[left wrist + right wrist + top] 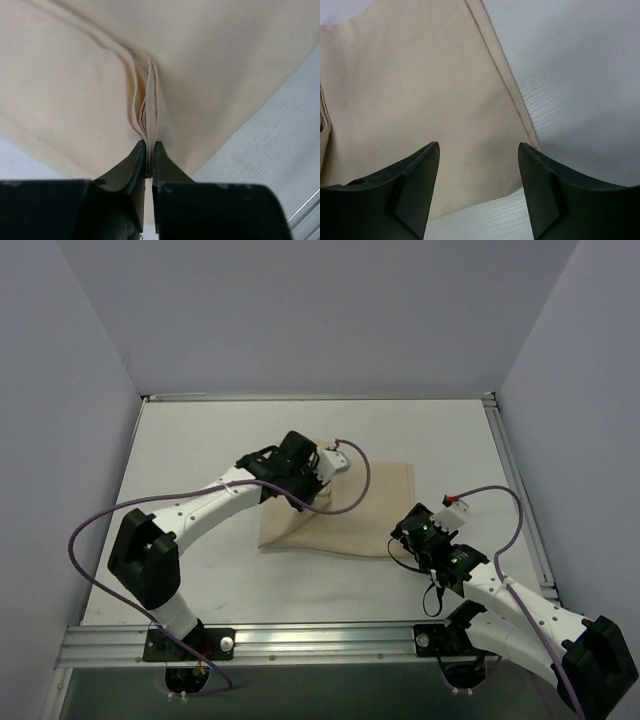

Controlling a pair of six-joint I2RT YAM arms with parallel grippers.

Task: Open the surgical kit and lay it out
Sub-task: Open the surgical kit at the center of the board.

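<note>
The surgical kit is a folded beige cloth wrap (350, 510) lying on the white table. My left gripper (322, 462) is over its far left part, shut on a pinched fold of the cloth (147, 107) that rises in a ridge between the fingers. My right gripper (408, 533) is open and empty, just above the wrap's near right corner (470, 200). No tray, instruments or packets can be seen in the wrap.
White table (200, 440) with grey walls on the left, back and right. A metal rail (320, 640) runs along the near edge. A purple cable (355, 475) loops over the wrap by the left arm.
</note>
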